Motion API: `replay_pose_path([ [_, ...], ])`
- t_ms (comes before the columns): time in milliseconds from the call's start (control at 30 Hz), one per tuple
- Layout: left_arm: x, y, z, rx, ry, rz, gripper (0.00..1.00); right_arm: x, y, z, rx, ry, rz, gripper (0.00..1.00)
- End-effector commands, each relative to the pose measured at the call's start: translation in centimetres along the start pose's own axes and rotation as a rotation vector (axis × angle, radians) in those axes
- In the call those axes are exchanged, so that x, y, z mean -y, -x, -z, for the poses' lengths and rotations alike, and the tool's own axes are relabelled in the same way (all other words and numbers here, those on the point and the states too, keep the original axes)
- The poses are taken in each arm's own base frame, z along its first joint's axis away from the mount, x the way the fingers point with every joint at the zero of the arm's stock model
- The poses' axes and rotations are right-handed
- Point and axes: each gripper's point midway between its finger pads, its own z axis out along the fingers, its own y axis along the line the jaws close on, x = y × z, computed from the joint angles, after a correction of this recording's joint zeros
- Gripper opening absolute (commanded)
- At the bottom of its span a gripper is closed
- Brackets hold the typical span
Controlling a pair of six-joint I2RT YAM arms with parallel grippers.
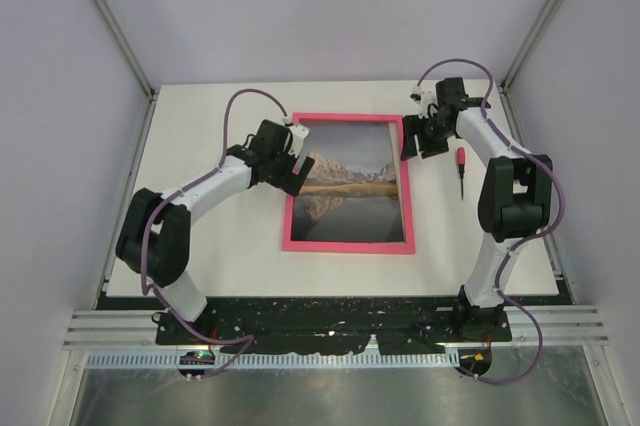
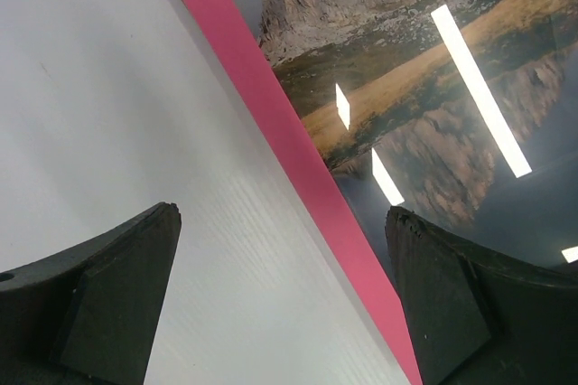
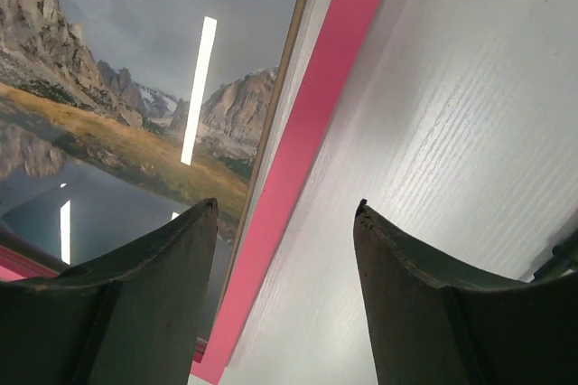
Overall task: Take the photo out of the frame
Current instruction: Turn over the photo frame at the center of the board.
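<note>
The bright-pink frame (image 1: 349, 244) lies flat face up in the middle of the white table, with the photo (image 1: 348, 191) of a rocky mountain mirrored in a lake inside it. My left gripper (image 1: 297, 172) is open and straddles the frame's left rail (image 2: 298, 145), one finger over the table, one over the photo (image 2: 433, 87). My right gripper (image 1: 411, 141) is open and straddles the frame's right rail (image 3: 307, 150) near the top right corner, one finger over the photo (image 3: 117, 105), one over the table. Both are empty.
A small red-handled screwdriver (image 1: 461, 168) lies on the table right of the frame, close to my right arm. The table's edges (image 1: 150, 146) meet grey enclosure walls at left, right and back.
</note>
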Motion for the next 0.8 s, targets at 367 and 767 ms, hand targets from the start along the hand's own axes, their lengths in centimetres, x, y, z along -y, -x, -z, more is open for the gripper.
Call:
replay_pose_path([
  [367, 1.1, -1.2, -3.0, -0.097, -0.004, -0.026, 0.88, 0.2, -3.4, -1.9, -0.011, -0.005, -0.047, 0.67],
  [767, 2.3, -3.2, -4.4, -0.175, -0.07, -0.017, 0.75, -0.7, -4.8, -3.6, -0.059, 0.032, -0.056, 0.63],
])
